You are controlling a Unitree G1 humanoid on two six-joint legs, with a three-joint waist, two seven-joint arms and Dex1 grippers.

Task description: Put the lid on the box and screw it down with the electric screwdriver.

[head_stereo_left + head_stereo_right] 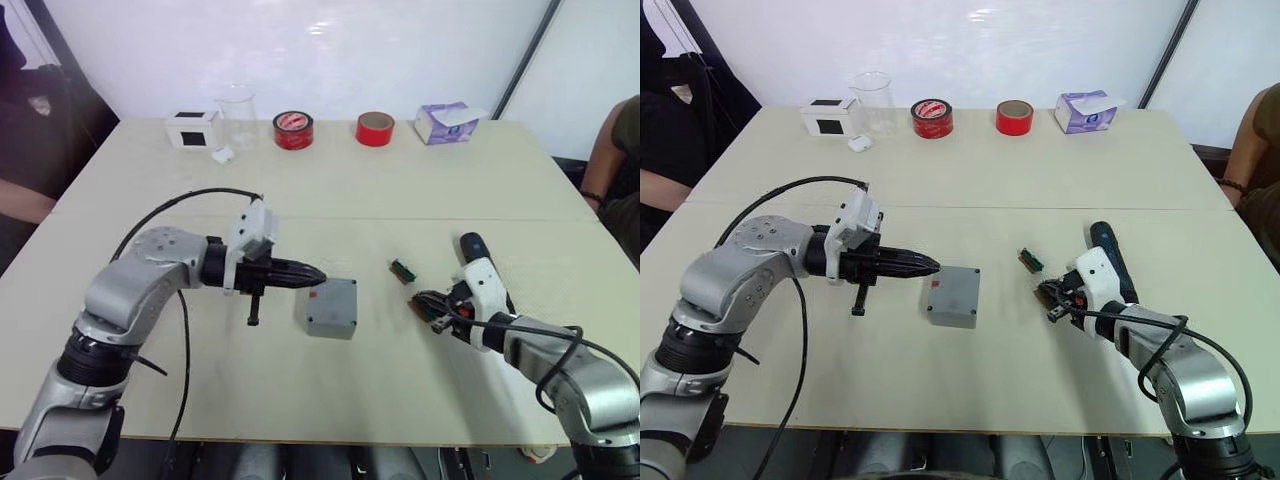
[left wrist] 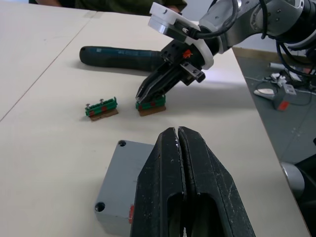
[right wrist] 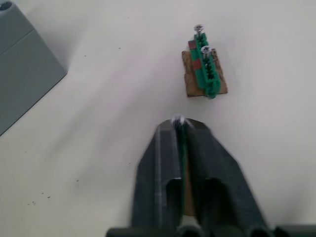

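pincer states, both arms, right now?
Left pincer: closed, holding nothing, by the box.
Right pincer: closed at a screw in a small green screw holder, near the electric screwdriver.

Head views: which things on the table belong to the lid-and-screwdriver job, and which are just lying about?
Job: box; lid sitting on it; electric screwdriver; green screw block; second green screw block, under the right jaws.

Lying about: white-and-black cube; clear beaker; printed red tape roll; plain red tape roll; purple tissue carton; small white piece.
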